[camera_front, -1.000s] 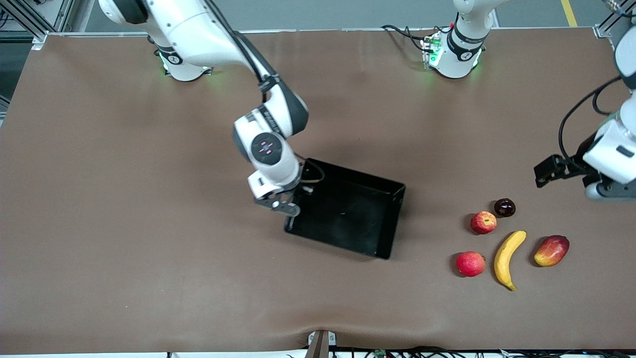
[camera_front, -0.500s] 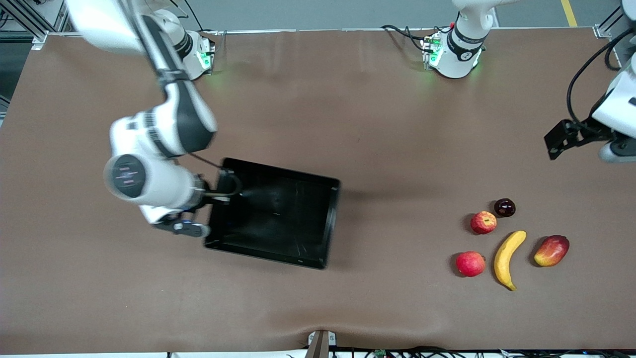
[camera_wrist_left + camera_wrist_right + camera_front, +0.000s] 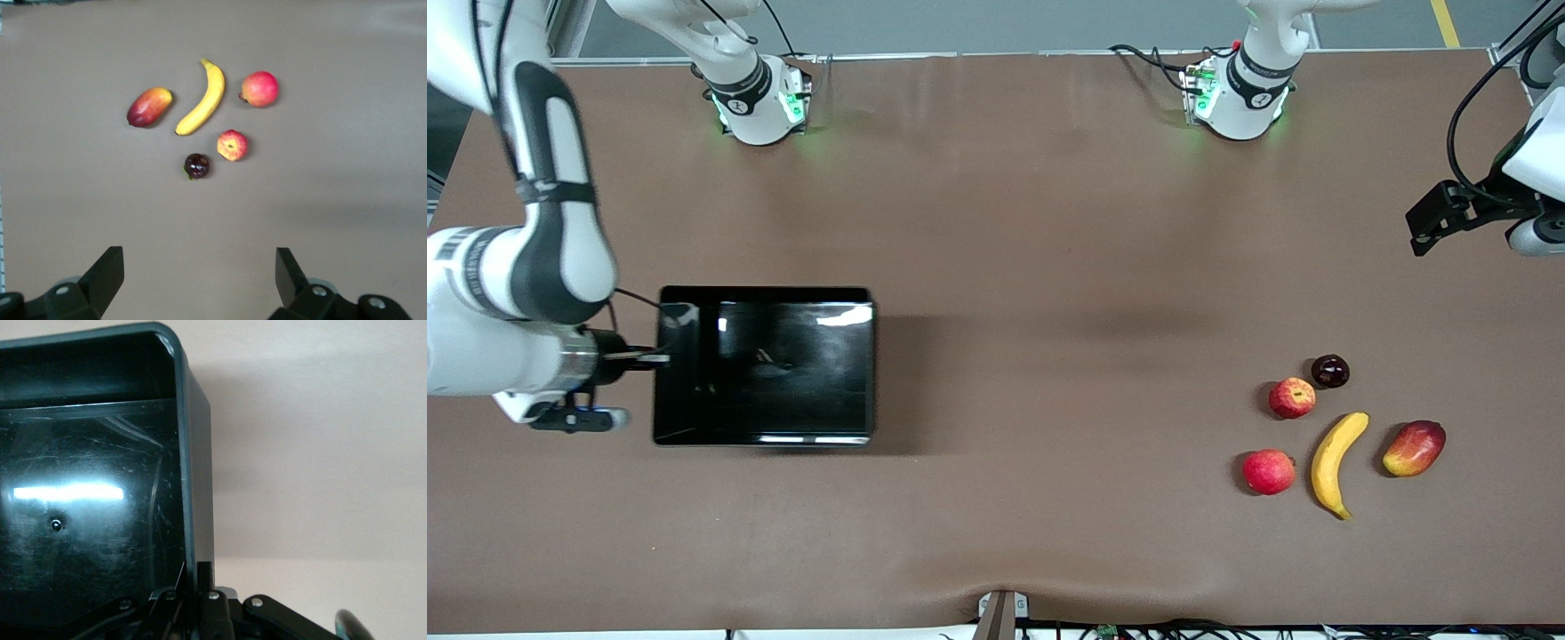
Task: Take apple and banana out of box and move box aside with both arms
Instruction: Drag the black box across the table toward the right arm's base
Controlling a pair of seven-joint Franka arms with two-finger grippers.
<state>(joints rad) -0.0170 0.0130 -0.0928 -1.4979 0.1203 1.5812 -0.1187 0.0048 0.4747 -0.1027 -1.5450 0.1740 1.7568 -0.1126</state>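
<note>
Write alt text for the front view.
The right gripper is shut on the wall of an empty black tray at the right arm's end of the table. At the other end lie a banana, two apples, a mango and a dark fruit, with the left gripper open above.

R gripper (image 3: 199, 587) clamped on black tray (image 3: 93, 520) wall.

The right arm reaches from its base down its own end of the table, its forearm level and the right gripper (image 3: 654, 358) pinched tight on the wall of the black tray (image 3: 765, 439). The left arm is raised at its table end, the left gripper (image 3: 200, 280) spread wide, fingers (image 3: 107, 270) apart and pointing down.
</note>
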